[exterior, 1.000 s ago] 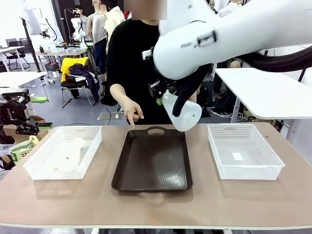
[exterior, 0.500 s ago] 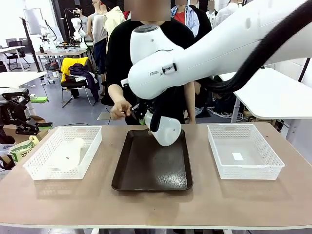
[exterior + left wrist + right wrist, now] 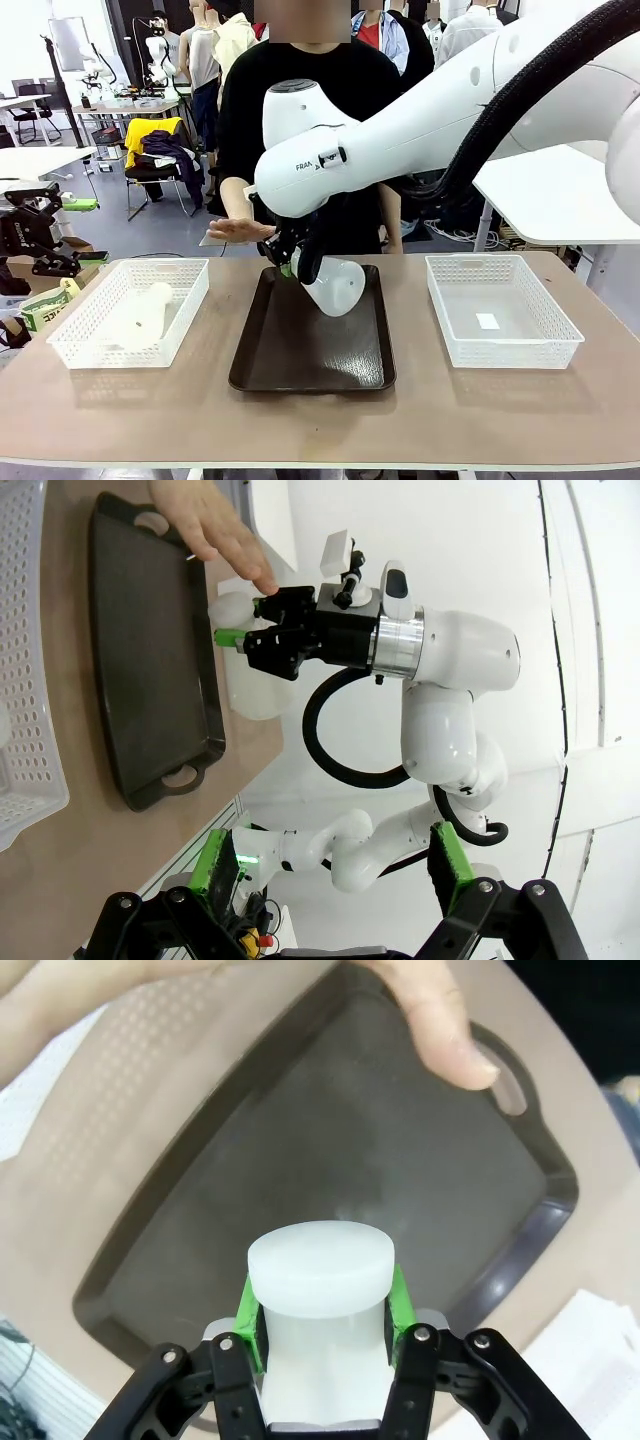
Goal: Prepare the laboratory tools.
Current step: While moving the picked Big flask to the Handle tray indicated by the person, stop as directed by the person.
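The right gripper (image 3: 290, 262) is clamped on the neck of a flask (image 3: 338, 285), which hangs tilted low over the far half of the tray (image 3: 300, 365). To set it down well, I'd aim for the tray's bare middle, then right the flask so its wide base lands flat before letting go. The person's hand (image 3: 240, 230) hovers by the far left corner, so steer clear of it. The left gripper (image 3: 330, 870) waits with jaws apart. Another flask (image 3: 148, 312) lies in the left basket (image 3: 80, 350).

The right hand (image 3: 323, 1318) is gripping the flask (image 3: 320, 1265) by its neck above the dark tray (image 3: 250, 1180); a person's hand (image 3: 440, 1010) is hovering beyond.
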`<state>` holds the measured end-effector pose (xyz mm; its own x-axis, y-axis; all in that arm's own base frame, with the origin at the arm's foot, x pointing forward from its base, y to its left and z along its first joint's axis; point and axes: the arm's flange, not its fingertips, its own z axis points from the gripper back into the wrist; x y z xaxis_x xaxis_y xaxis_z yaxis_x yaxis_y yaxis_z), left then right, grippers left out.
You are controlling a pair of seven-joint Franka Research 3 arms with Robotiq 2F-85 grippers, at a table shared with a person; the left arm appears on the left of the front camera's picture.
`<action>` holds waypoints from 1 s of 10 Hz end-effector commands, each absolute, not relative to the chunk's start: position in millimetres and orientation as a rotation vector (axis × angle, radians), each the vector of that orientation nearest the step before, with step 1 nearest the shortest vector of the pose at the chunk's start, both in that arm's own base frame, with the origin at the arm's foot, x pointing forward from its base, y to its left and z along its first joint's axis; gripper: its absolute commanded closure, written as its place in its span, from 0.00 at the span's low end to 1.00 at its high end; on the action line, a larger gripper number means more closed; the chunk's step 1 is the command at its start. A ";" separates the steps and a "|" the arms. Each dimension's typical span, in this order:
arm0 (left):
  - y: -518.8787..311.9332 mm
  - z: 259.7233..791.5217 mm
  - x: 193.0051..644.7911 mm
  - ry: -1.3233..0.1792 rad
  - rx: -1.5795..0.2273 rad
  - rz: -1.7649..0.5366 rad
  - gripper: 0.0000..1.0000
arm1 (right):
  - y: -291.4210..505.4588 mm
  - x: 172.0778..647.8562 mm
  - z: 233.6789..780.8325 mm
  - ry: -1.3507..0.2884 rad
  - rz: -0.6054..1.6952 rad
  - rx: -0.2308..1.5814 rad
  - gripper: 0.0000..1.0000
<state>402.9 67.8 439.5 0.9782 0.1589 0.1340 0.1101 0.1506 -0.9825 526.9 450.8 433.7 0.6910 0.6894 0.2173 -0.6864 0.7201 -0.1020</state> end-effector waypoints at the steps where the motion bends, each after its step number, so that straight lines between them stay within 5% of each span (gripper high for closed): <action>1: 69.1 440.0 402.5 -0.239 -1.426 0.025 0.00 | 454.6 524.8 430.7 -0.254 0.779 -0.011 1.00; 10: 69.1 440.0 402.5 -0.239 -1.426 0.025 0.00 | 454.6 524.8 430.7 -0.254 0.779 -0.011 1.00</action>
